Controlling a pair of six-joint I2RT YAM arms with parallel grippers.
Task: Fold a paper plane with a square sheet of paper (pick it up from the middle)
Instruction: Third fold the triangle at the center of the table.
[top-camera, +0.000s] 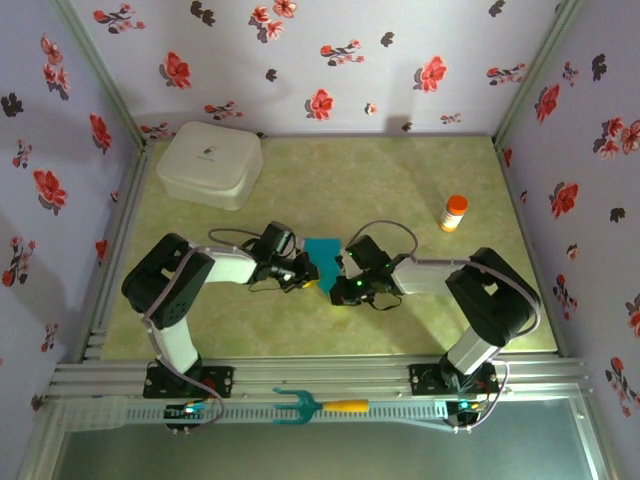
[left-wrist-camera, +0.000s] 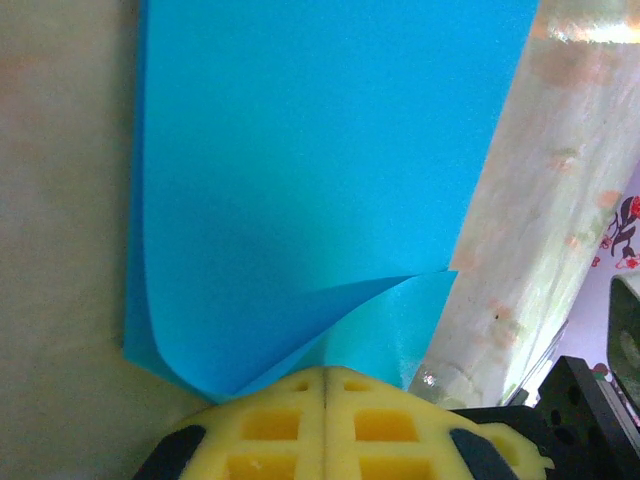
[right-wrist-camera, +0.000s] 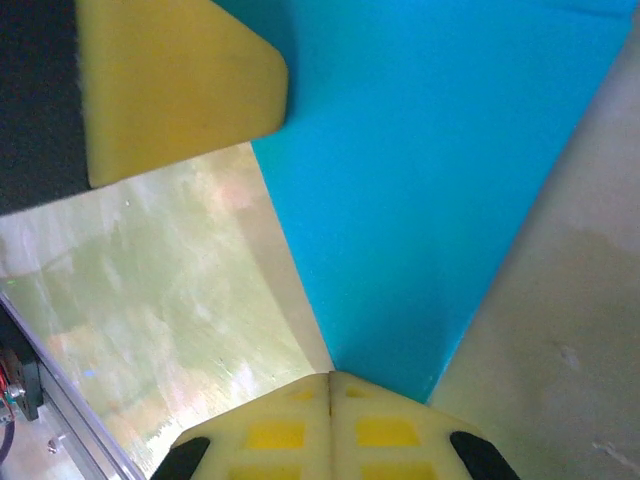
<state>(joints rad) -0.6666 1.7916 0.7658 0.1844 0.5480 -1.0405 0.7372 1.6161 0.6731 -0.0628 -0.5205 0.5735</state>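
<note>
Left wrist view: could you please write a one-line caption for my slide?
The left end effector, shut, pinches the curled near edge of the teal-blue sheet of paper.

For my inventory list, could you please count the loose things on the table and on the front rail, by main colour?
Teal: 2, the thin teal-blue paper sheet, partly folded, and the teal fork-shaped tool with yellow handle
White: 1, the white rounded square plastic box
Orange: 1, the small bottle with orange cap
Total: 4
</note>
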